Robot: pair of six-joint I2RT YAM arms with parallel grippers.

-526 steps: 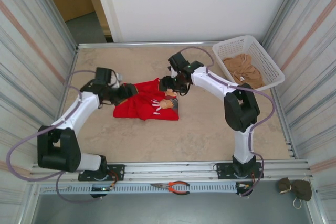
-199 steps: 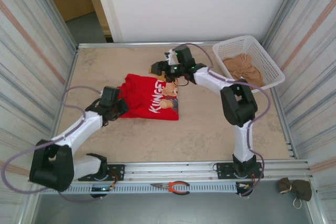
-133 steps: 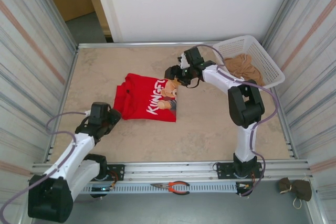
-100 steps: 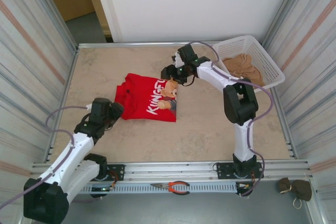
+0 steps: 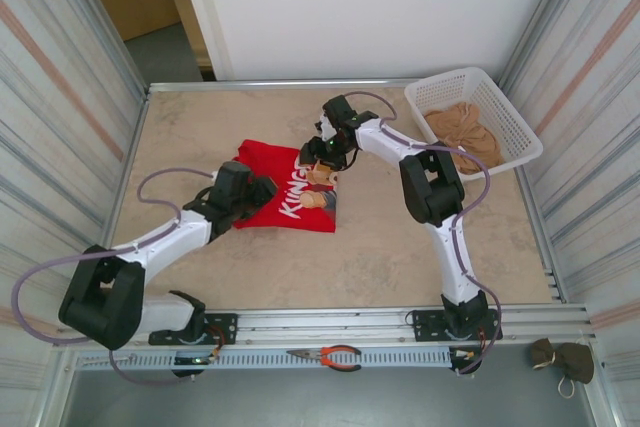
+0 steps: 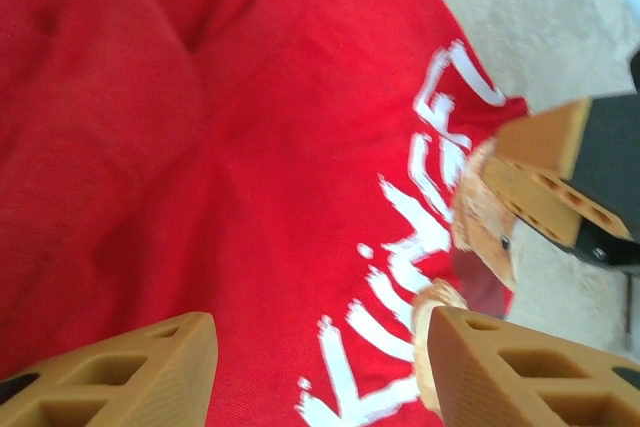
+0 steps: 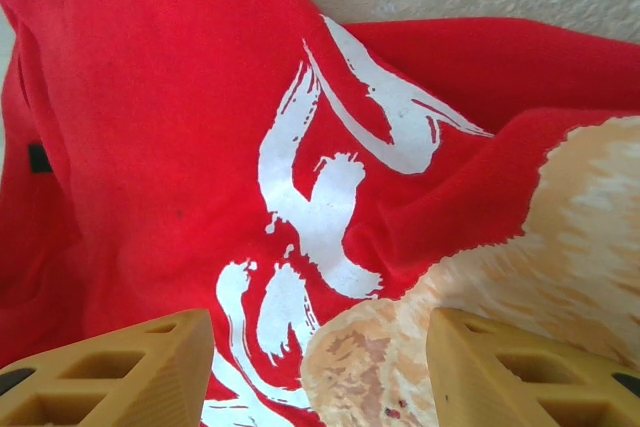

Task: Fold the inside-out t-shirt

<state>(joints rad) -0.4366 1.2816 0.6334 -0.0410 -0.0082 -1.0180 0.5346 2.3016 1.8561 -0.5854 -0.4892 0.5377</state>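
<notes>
One tan garment [image 5: 462, 131] in white basket [image 5: 513, 119]

Tan garment [image 5: 463, 130] in white basket [image 5: 516, 123]

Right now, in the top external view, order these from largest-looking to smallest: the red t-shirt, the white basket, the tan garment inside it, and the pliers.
1 and 2. white basket and red t-shirt: they look too alike in size to rank.
3. tan garment
4. pliers
</notes>
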